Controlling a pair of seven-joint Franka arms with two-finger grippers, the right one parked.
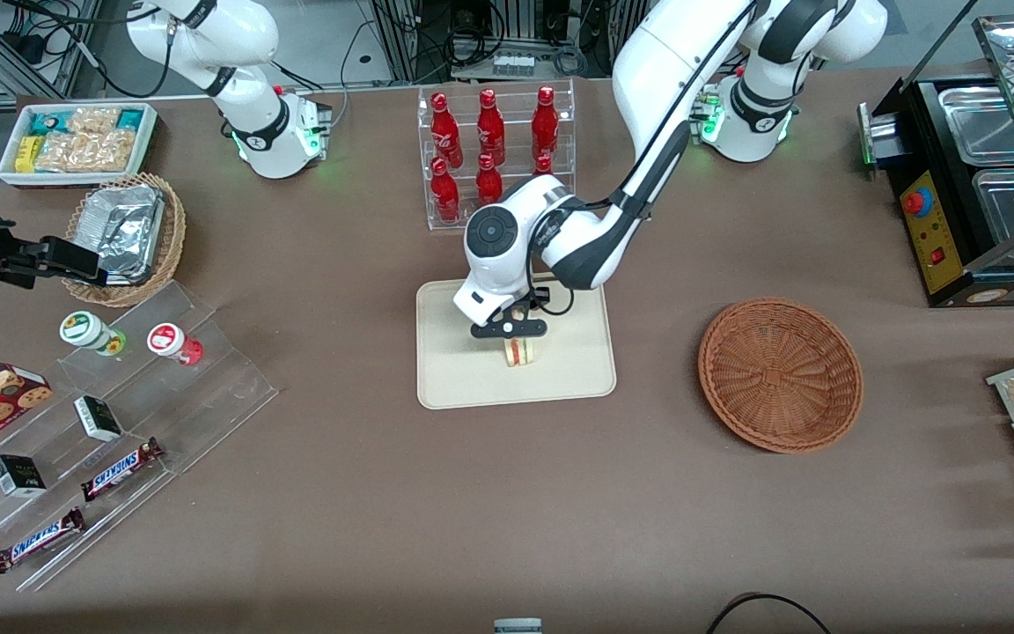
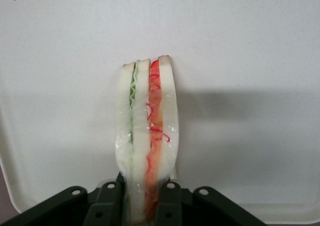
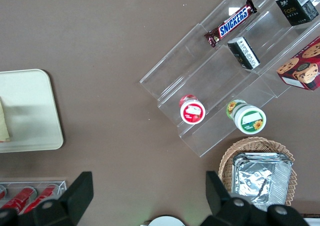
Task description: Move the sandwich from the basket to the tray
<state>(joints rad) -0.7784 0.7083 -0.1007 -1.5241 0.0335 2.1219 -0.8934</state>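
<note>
Pincer (image 1: pixel 520 339) w/ sandwich (image 1: pixel 520 351) over tray (image 1: pixel 472 387); basket (image 1: pixel 780 374) beside.

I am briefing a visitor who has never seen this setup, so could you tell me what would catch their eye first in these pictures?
First, the left arm's gripper over the middle of the cream tray, shut on a sandwich whose green and red-orange filling faces the wrist camera. Next, the empty reddish-brown wicker basket beside the tray, toward the working arm's end of the table. Then the red bottles in a clear rack, farther from the front camera than the tray.
</note>
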